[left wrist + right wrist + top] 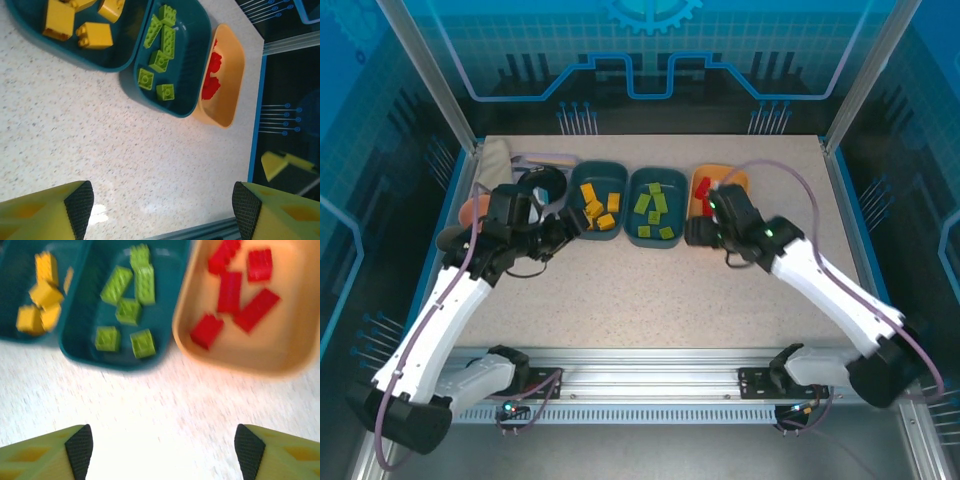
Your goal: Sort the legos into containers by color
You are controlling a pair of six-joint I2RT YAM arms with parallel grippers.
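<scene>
Three containers stand in a row at the back. The left teal bin [600, 164] holds yellow legos [598, 208]. Green legos [653, 210] lie in the middle teal bin [656, 245], and red legos [703, 192] in the orange bin [735, 178]. My left gripper [560, 234] hovers open by the left bin's near corner. At the orange bin's near edge my right gripper [702, 232] is open and covers part of that bin. Both wrist views show the sorted bricks: yellow [92, 35] [42, 295], green [160, 60] [130, 310], red [212, 75] [235, 295]. Nothing sits between the left gripper [162, 210] or right gripper [162, 450] pads.
A black round pan [542, 185] sits left of the bins beside my left arm, with a beige cloth [498, 160] and an orange object [475, 208] near it. Speckled tabletop [660, 300] stretches in front of the bins. A blue-edged frame borders the table.
</scene>
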